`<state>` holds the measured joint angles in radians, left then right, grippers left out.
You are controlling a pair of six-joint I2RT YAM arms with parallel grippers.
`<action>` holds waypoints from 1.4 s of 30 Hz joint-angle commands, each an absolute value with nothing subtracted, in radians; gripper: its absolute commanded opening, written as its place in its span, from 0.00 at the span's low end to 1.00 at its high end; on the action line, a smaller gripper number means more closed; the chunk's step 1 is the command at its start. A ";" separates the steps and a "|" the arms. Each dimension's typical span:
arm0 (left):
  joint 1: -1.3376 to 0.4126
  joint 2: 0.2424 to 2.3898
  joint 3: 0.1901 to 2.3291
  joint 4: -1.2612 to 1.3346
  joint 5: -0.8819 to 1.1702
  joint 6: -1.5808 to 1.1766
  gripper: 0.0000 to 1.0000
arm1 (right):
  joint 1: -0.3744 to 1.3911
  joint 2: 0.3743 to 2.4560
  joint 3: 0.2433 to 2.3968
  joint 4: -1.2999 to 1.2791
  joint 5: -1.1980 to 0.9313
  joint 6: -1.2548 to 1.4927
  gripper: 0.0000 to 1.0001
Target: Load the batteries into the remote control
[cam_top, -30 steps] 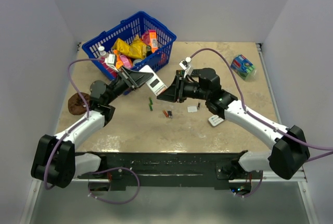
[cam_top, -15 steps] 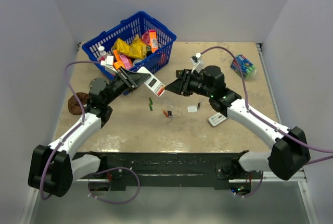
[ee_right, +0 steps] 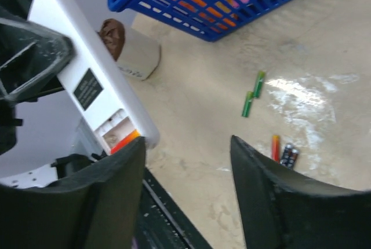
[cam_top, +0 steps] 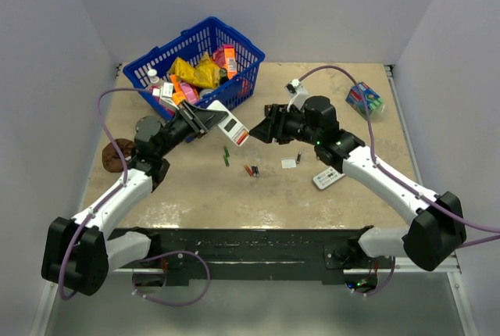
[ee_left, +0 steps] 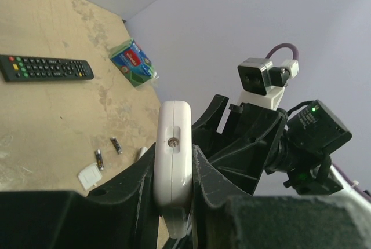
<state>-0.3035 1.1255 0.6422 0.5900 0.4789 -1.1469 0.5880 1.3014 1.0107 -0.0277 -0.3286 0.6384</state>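
My left gripper (cam_top: 212,117) is shut on the small white remote control (cam_top: 231,126) and holds it tilted above the table. The left wrist view shows the remote's edge (ee_left: 174,145) clamped between the jaws. The right wrist view shows its back (ee_right: 75,52) with the compartment open and a red-orange battery (ee_right: 124,141) inside. My right gripper (cam_top: 263,131) is open and empty (ee_right: 188,150), just right of the remote's end. On the table lie two green batteries (cam_top: 226,155) (ee_right: 254,92), a red-orange one (ee_right: 275,146) beside dark ones (cam_top: 254,170) (ee_right: 288,154), and a dark one (cam_top: 298,157).
A blue basket (cam_top: 195,43) full of packets stands at the back left. A long black remote (ee_left: 46,68) lies behind my right gripper. A white remote with grey buttons (cam_top: 326,180), a small white cover (cam_top: 289,163), a blue-green box (cam_top: 365,99) and a brown lump (cam_top: 116,154) lie around.
My right gripper has drawn back to the right and a little farther away from the remote's end. My left gripper still holds the remote in about the same place.
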 commanded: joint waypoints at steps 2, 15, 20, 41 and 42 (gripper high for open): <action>-0.311 1.100 0.693 0.759 0.558 -0.982 0.00 | 0.577 1.261 1.084 -0.135 -0.215 0.486 0.69; -0.304 0.996 0.677 0.270 0.240 -0.597 0.00 | 0.578 1.414 1.184 -0.394 -0.090 0.203 0.75; -0.298 0.953 0.537 0.238 0.147 -0.693 0.00 | 0.633 1.540 1.195 -0.423 -0.121 0.173 0.70; -0.298 0.735 0.345 0.298 0.224 -0.687 0.00 | 0.834 1.927 1.466 -0.584 0.020 0.120 0.34; -0.298 0.735 0.347 0.296 0.229 -0.687 0.00 | 0.836 1.936 1.471 -0.584 0.018 0.121 0.33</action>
